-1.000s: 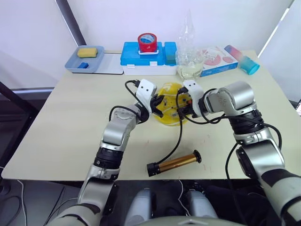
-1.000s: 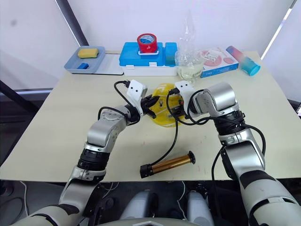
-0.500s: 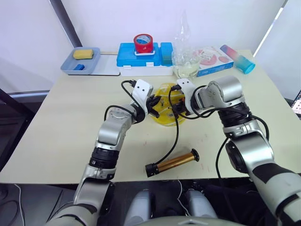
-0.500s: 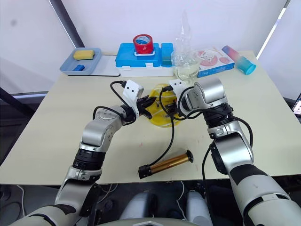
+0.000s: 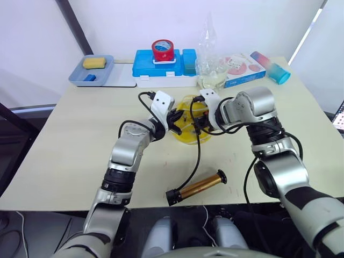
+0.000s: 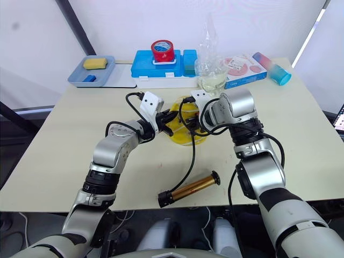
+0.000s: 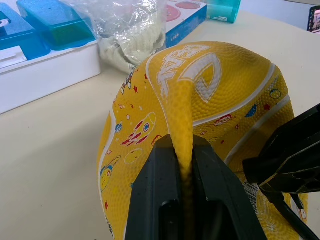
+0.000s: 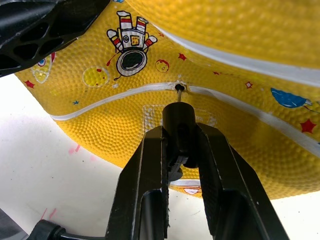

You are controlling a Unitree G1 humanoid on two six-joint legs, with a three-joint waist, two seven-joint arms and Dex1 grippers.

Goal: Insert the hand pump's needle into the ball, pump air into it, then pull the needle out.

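The yellow ball [image 5: 188, 128] lies sagging on the table's middle, and it also shows as the ball [image 8: 240, 65] close in front of my right wrist. My left gripper [image 5: 175, 119] is shut on a raised fold of the ball [image 7: 183, 125]. On the ball's other side my right gripper [image 5: 198, 123] is shut on the needle's black fitting [image 8: 179, 131]. The thin needle [image 8: 178, 94] meets a small hole in a white seam. The hand pump [image 5: 196, 186] lies near the front edge, its black hose [image 5: 194, 156] running up to my right gripper.
Along the back edge stand a blue tray [image 5: 105, 77] with a yellow sponge, a blue box [image 5: 161, 63] with a red tape roll on top, a clear plastic bag [image 5: 210, 64], a flat pink-printed box [image 5: 242, 64] and a teal-and-pink tube [image 5: 271, 66].
My right gripper has edged a little toward the ball with the needle. My left gripper keeps its pinch on the fold. The pump has turned a little.
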